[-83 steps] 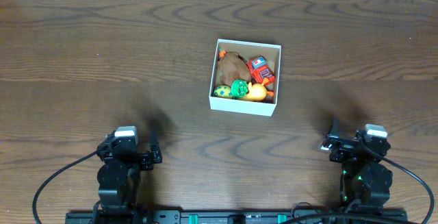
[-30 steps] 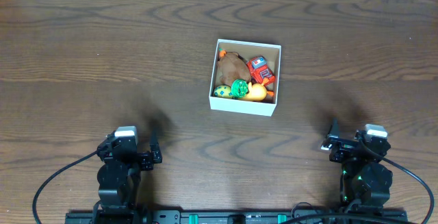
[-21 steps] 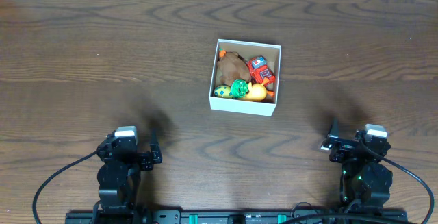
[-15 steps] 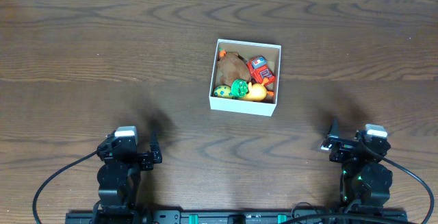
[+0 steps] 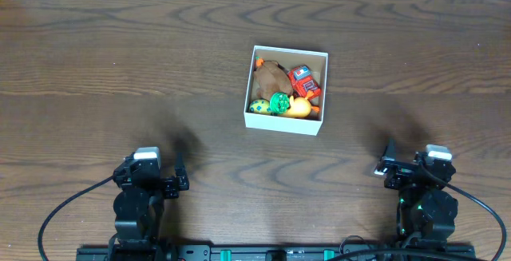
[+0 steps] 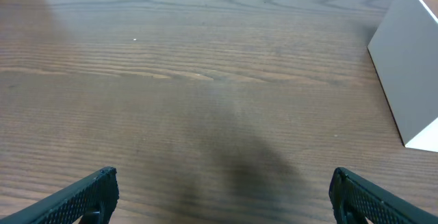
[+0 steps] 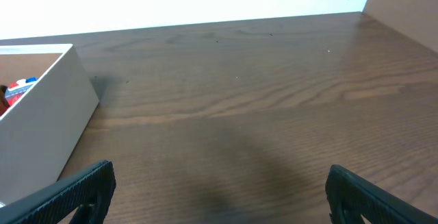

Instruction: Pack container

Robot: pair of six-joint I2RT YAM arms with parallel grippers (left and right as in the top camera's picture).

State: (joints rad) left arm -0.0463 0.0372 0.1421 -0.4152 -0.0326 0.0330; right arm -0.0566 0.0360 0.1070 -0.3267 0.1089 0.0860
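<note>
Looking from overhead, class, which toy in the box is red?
The red toy by the container's right wall; its neighbours are brown, green and yellow.

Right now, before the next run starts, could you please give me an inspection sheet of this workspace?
Surface: dark wooden table, bare grain, no spills seen.
Job's things: container mid-table, upright, holding a brown toy, a red toy, a green toy, a yellow-green spotted toy and a yellow-orange toy.
Clutter: nothing seen outside the container.
Grippers: left gripper and right gripper both open, fingers wide apart, empty, well short of the container.
Cables: black cables loop out from both arm bases at the near edge.
Surroundings: white wall beyond the far edge; tan panel at the far right.
</note>
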